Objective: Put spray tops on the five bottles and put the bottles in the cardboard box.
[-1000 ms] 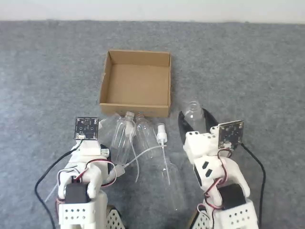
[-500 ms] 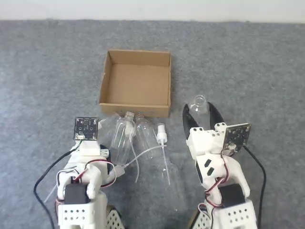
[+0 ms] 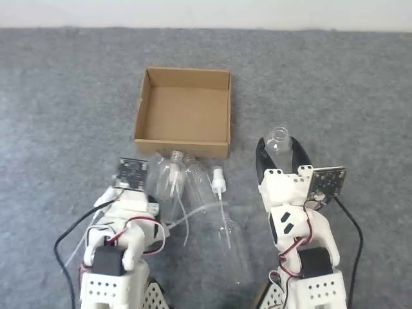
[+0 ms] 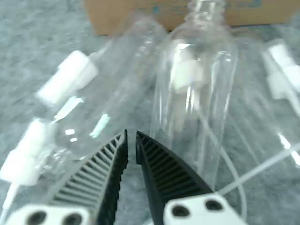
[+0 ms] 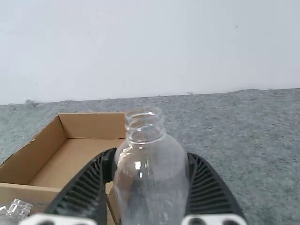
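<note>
One clear plastic bottle stands clamped in the ribbed right pincer.

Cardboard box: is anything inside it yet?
No bottles visible inside: the high view shows the cardboard box with a bare floor. A thin strip behind its near wall is hidden, and in the right wrist view the gripped bottle covers part of the box.

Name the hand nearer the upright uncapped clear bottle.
Right: the right hand grips the upright clear plastic bottle; the left hand is apart, over the lying clear bottles.
</note>
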`<state>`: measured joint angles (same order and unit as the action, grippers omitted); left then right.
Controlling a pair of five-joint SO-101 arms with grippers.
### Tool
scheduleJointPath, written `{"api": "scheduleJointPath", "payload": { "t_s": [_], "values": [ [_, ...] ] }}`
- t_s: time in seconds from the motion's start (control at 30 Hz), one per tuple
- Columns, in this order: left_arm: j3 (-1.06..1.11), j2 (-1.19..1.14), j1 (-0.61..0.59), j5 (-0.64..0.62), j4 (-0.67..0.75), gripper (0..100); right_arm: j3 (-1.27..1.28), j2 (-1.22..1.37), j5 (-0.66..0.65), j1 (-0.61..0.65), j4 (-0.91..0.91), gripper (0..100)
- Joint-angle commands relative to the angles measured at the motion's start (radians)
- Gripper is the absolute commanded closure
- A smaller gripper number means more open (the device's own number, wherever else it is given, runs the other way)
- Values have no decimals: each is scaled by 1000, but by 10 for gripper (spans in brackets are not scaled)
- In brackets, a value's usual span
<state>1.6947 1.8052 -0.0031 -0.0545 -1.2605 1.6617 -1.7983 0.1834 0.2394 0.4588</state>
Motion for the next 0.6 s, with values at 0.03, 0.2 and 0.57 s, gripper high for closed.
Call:
{"api": "scheduleJointPath", "payload": {
  "t_s": [0.03,0.2,0.57],
  "values": [
    [-10,18,80,2,-3,963,21,-8,9,-13,-5,951],
    [-10,18,87,2,-3,963,21,-15,11,-12,8,951],
    [-85,20,78,8,12,964,21,-10,11,-12,8,951]
  ]
}}
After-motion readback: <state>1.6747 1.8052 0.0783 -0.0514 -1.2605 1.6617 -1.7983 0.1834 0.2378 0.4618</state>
